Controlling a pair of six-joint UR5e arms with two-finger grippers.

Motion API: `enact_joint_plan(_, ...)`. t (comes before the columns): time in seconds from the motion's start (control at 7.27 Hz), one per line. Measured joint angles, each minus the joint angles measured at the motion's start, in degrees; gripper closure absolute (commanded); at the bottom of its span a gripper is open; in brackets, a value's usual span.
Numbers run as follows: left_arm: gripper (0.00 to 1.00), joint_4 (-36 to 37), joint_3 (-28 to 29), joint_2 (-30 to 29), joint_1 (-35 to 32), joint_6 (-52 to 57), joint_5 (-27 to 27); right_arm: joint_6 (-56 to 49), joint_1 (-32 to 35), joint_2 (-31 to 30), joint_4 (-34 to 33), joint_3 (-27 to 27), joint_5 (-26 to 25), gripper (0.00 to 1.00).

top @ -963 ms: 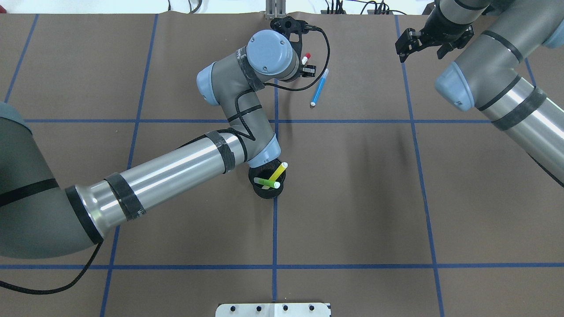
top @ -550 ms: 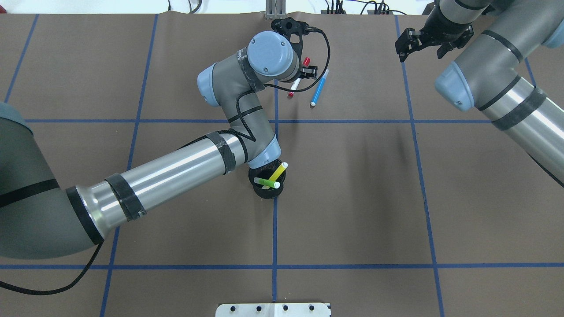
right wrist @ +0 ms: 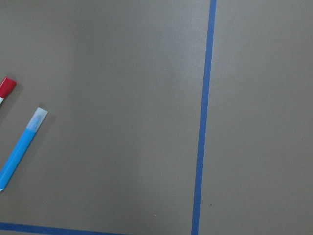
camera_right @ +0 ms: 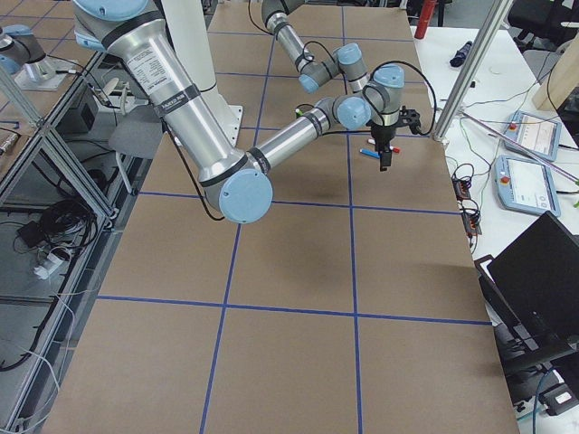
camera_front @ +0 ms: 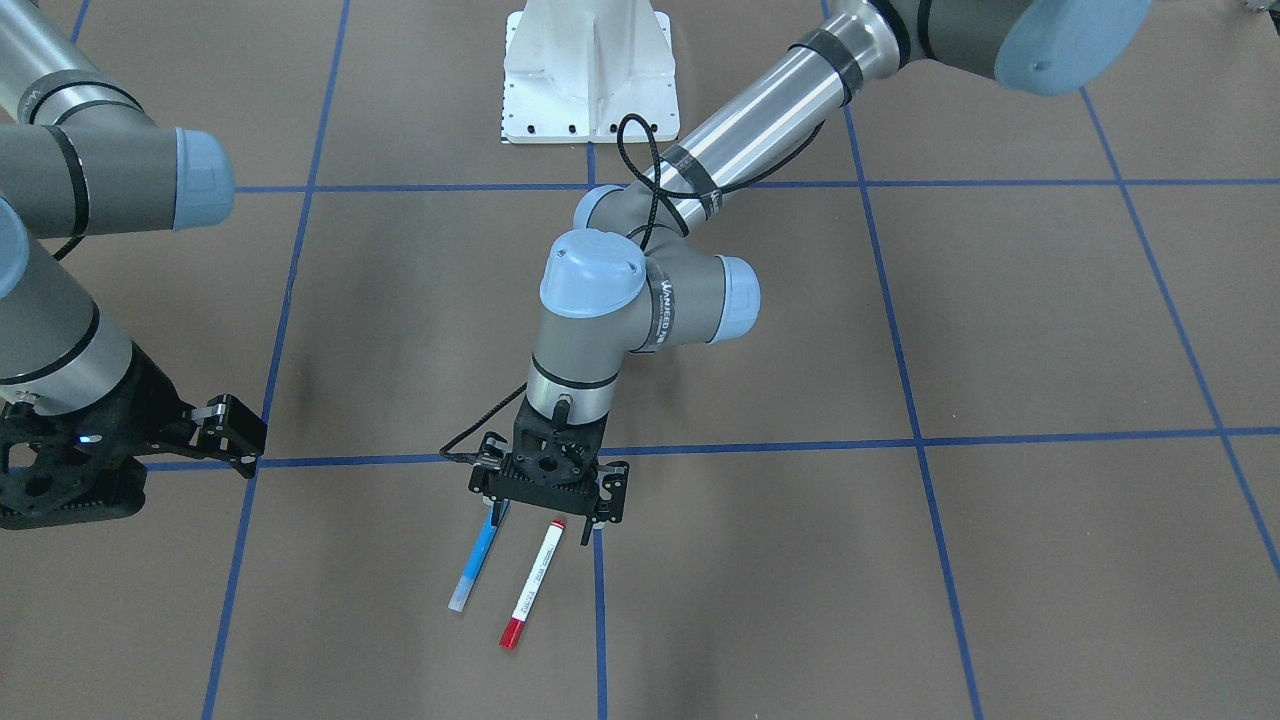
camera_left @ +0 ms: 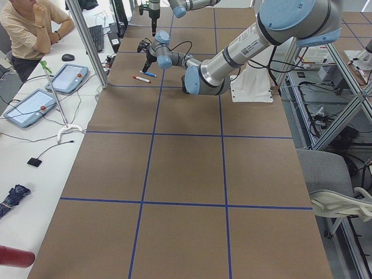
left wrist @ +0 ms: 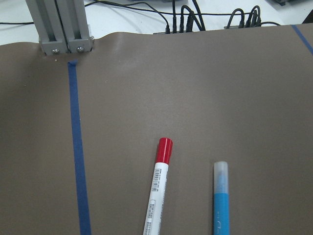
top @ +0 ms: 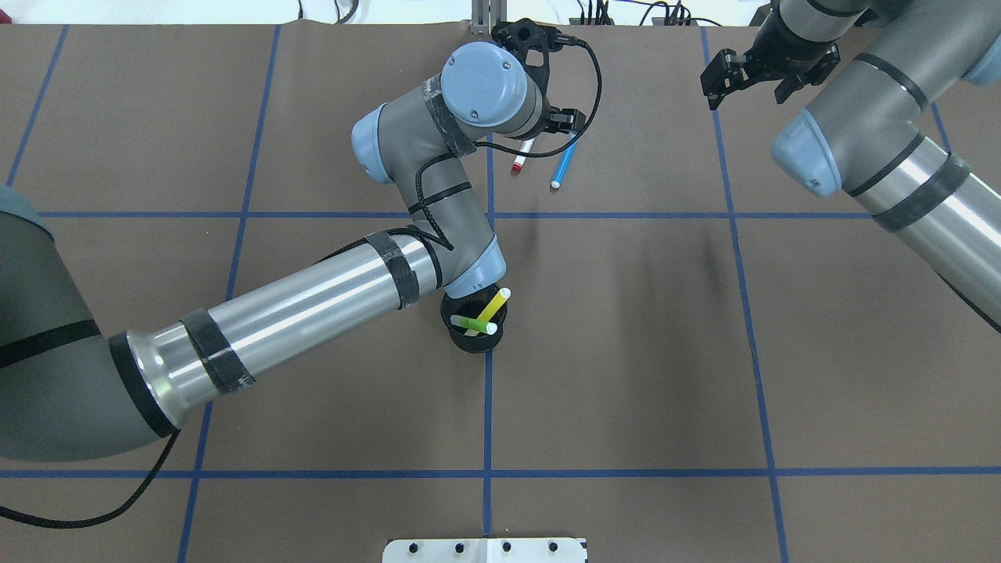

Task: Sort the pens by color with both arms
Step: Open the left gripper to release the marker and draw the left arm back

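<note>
Red pen (camera_front: 530, 585), blue pen (camera_front: 477, 555) on brown taped table (camera_front: 900, 600), left and right jaws apart

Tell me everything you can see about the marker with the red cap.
The red-capped marker is a slim pen with a white, plastic-looking barrel, a red cap at one end, a small red plug at the other and a barcode label. It lies flat on the brown table cover, beside the blue pen, roughly parallel, not touching it. The left end effector hangs above its plug end, apparently open.
</note>
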Motion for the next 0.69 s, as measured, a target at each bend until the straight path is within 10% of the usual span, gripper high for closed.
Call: enact_joint_plan(0.69,0.01,19.54,-28.24,11.87,-0.71,-0.02,-7.38,0.57,0.02,0.11,0.08,0.77,-0.06,0.00)
